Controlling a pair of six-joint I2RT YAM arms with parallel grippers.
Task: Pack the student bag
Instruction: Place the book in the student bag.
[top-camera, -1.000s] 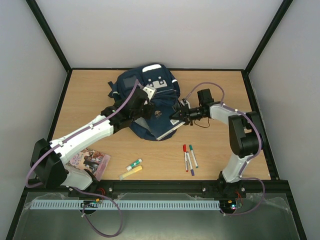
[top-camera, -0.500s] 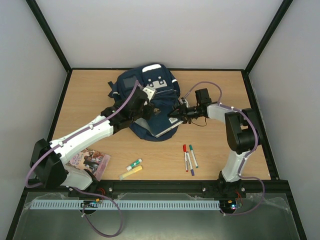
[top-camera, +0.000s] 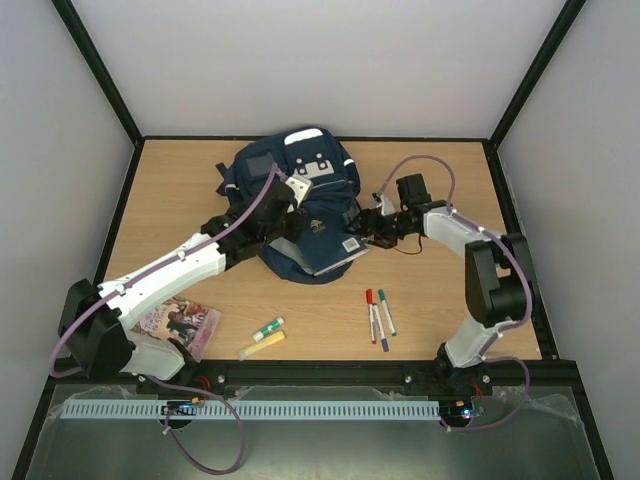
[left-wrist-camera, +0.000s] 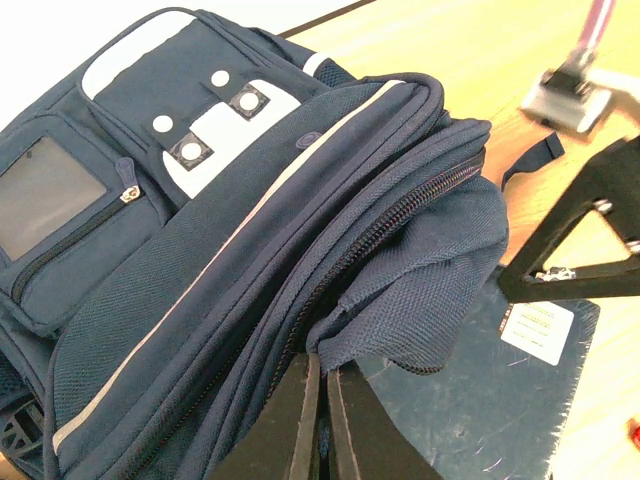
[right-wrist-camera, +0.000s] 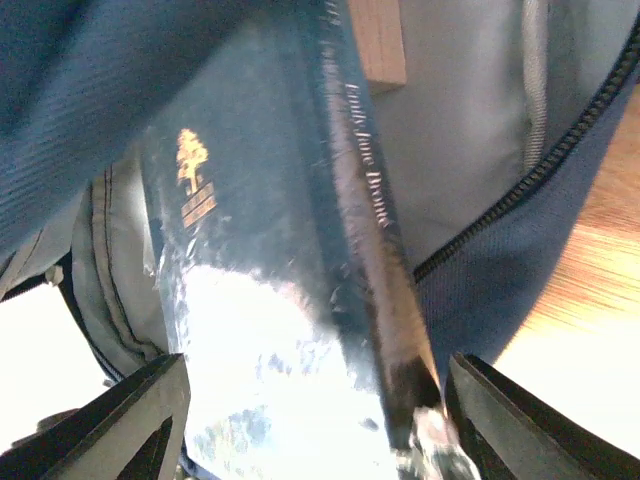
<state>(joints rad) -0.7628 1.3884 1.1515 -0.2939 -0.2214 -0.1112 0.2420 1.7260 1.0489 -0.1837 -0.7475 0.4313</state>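
We see the student bag lying at the far middle of the table, its main compartment gaping toward the arms. The left gripper pinches the zip-edged lip of that opening, fingers closed on the fabric and lifting it.

The change over the last second is on the other side. The right gripper drove the dark blue book toward the mouth and has now pulled back a little. Its fingers are spread wide, with the spine between them rather than clamped.

The book now lies flatter, back cover and white label up, but its near corner juts beyond the lip. We judge it delivered but not seated, so it likely needs another push. The markers and highlighters wait on the table nearer the arms.
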